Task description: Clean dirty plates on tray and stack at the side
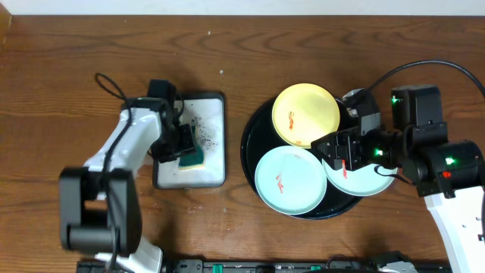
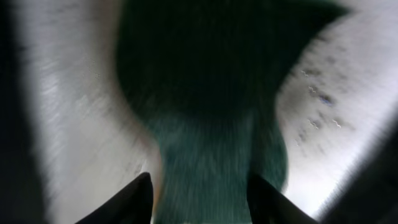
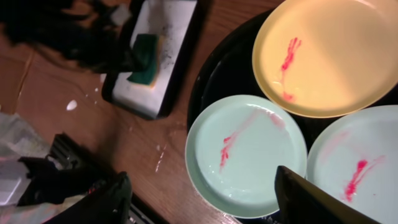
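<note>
The black tray [image 1: 246, 144] holds a yellow plate [image 1: 306, 115], a mint plate [image 1: 290, 180] and a second mint plate [image 1: 369, 182], each with red smears. My right gripper [image 1: 337, 148] is open and empty, hovering over the tray between the plates. In the right wrist view its fingers [image 3: 211, 196] span the near mint plate [image 3: 249, 155], with the yellow plate [image 3: 336, 56] and the other mint plate [image 3: 360, 168] beside it. My left gripper [image 1: 180, 142] is open, its fingers [image 2: 202, 199] either side of the green sponge [image 2: 211, 162].
The white dark-rimmed sponge dish [image 1: 208, 114] sits left of the tray, speckled with dark crumbs, with the green sponge [image 1: 191, 158] on it. The dish [image 3: 168, 37] and sponge [image 3: 144, 50] also show in the right wrist view. Brown wooden table [image 1: 76, 61] all around.
</note>
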Controlling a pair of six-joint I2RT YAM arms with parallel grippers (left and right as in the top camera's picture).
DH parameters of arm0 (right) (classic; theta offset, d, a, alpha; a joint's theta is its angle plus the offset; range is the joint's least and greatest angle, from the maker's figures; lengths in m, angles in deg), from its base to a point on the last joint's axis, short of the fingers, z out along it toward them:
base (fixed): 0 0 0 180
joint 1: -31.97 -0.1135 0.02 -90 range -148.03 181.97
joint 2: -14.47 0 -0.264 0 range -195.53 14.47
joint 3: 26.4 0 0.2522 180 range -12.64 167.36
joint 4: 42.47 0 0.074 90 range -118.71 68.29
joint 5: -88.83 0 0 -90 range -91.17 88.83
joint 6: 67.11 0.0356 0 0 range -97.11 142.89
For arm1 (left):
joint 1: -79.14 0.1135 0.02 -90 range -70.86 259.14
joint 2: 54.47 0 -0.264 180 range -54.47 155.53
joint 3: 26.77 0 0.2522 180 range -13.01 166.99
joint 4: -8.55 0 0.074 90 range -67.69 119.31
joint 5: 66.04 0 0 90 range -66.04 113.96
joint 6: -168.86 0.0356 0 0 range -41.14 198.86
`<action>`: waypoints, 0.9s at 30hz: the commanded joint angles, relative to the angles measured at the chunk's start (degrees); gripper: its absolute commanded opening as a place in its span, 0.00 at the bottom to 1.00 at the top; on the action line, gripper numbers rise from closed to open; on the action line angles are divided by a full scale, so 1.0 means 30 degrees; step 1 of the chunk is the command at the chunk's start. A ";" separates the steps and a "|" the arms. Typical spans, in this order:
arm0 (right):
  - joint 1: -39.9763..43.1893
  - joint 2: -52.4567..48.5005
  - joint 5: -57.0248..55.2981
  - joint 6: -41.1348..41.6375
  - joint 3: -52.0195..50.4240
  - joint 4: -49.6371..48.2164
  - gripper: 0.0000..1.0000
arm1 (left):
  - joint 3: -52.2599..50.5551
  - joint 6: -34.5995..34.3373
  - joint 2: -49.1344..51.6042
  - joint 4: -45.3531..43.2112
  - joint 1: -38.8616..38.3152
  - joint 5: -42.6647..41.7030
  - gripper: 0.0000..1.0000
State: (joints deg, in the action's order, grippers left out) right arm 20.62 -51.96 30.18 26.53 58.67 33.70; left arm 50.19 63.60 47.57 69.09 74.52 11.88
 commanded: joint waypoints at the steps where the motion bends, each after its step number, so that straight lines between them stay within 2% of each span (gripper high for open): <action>1: -0.0248 0.0015 0.0051 -0.0087 0.0262 0.0073 0.69 | 0.0073 0.0124 0.1566 -0.0554 -0.0758 0.0270 0.49; 3: -0.0248 0.0015 0.0051 -0.0066 0.0262 0.0095 0.66 | 0.0073 0.0160 0.2149 -0.0809 -0.1027 0.0372 0.39; 5: -0.0255 0.0015 -0.0007 0.0066 0.0262 0.0211 0.61 | 0.0080 0.0138 0.2375 -0.0874 -0.1115 0.0415 0.24; 6: -0.0248 0.0015 -0.0022 0.0066 0.0248 0.0291 0.55 | 0.0080 0.0124 0.2382 -0.0925 -0.1107 0.0415 0.12; 7: -0.0248 0.0015 -0.0131 0.0175 0.0175 0.0306 0.46 | 0.0109 0.0124 0.2353 -0.0925 -0.1093 0.0415 0.08; 10: -0.0248 0.0007 -0.2157 0.2251 -0.0211 0.0619 0.33 | 0.0481 0.0044 0.2142 -0.0364 -0.1056 0.0408 0.08; 12: -0.0248 0.0007 -0.2973 0.2929 -0.0627 0.0787 0.32 | 0.0911 0.0051 0.1858 0.0321 -0.1056 0.0401 0.07; 13: -0.0248 0.0007 -0.2951 0.2922 -0.0896 0.0772 0.32 | 0.1122 0.0051 0.1690 0.0707 -0.1056 0.0401 0.17; 14: -0.0248 0.0007 -0.2943 0.2922 -0.1078 0.0765 0.32 | 0.1275 0.0051 0.1523 0.1013 -0.1056 0.0408 0.37; 15: -0.0248 0.0007 -0.2943 0.2922 -0.1282 0.0750 0.32 | 0.1413 0.0051 0.1304 0.1341 -0.1056 0.0408 0.43; 20: -0.0248 0.0007 -0.2951 0.2827 -0.1945 0.0721 0.33 | 0.1588 0.0058 -0.0073 0.2186 -0.1064 0.0408 0.52; 27: -0.0248 0.0007 -0.2951 0.2616 -0.2382 0.0648 0.33 | 0.1326 0.0044 -0.0590 0.1734 -0.1086 0.1005 0.52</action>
State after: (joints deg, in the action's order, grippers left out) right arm 20.64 -51.96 21.72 34.07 52.09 35.78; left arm 53.69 63.66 45.69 75.13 71.24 12.67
